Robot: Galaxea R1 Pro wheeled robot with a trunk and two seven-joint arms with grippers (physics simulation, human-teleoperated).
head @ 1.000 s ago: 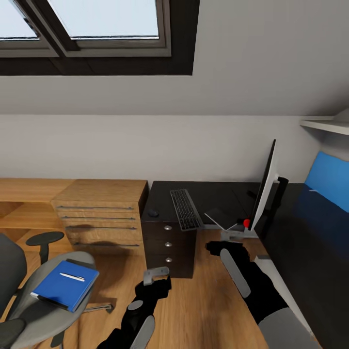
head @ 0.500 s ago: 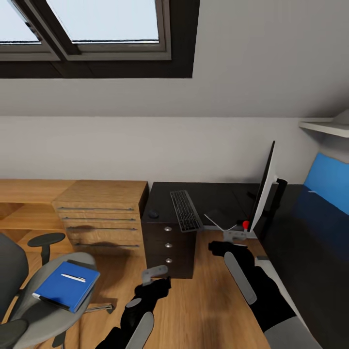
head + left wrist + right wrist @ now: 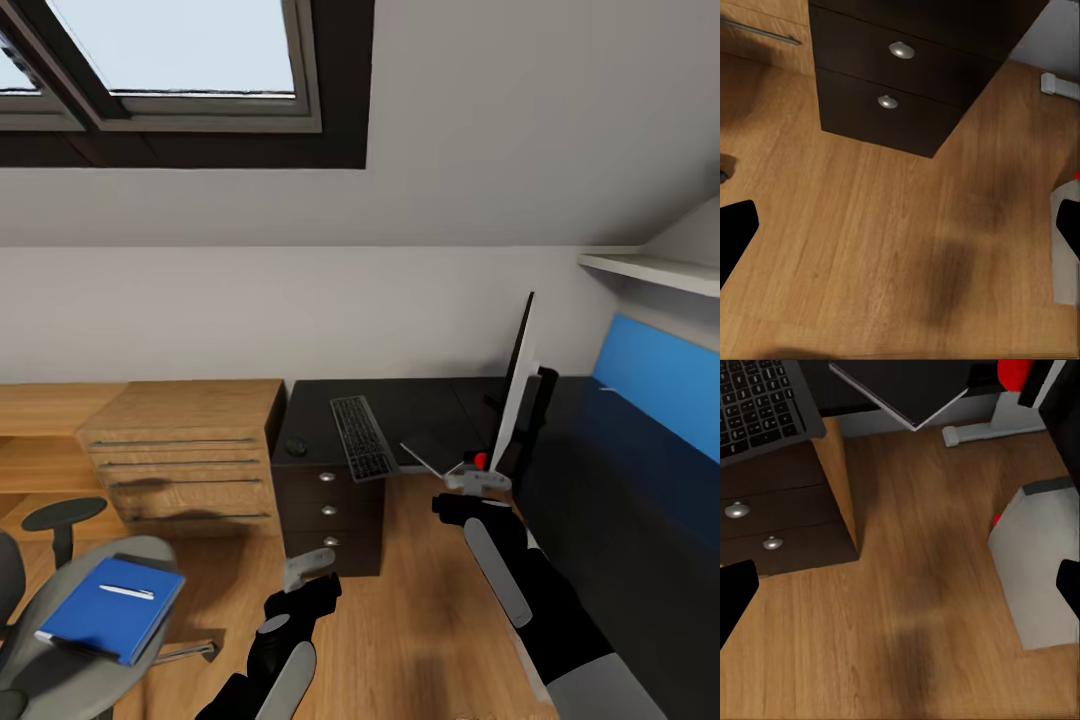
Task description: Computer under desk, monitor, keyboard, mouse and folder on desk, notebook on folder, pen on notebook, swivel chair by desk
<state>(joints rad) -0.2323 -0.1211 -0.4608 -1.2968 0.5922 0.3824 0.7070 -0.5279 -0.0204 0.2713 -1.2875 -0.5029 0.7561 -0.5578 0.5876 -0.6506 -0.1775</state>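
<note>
The black desk (image 3: 425, 402) carries the grey keyboard (image 3: 360, 437), the small dark mouse (image 3: 296, 446) to its left, and the monitor (image 3: 517, 385), seen edge on. The blue folder (image 3: 98, 612) lies on the grey swivel chair (image 3: 55, 660) at the lower left, with the pale pen (image 3: 122, 591) on top; I cannot tell a notebook apart from it. The pale computer (image 3: 1039, 566) stands on the floor by the desk. My left gripper (image 3: 310, 567) hangs open over the floor before the desk drawers (image 3: 889, 75). My right gripper (image 3: 478, 480) is open below the monitor's corner.
A light wooden counter (image 3: 175, 455) with bar-handled drawers adjoins the desk on the left. A blue back panel (image 3: 660, 385) and a white shelf (image 3: 650, 270) line the right side. Wooden floor (image 3: 420, 620) lies between chair and desk.
The whole picture has shifted left and slightly down, so the camera has turned to the right. Both arms keep about the same pose, grippers still open.
</note>
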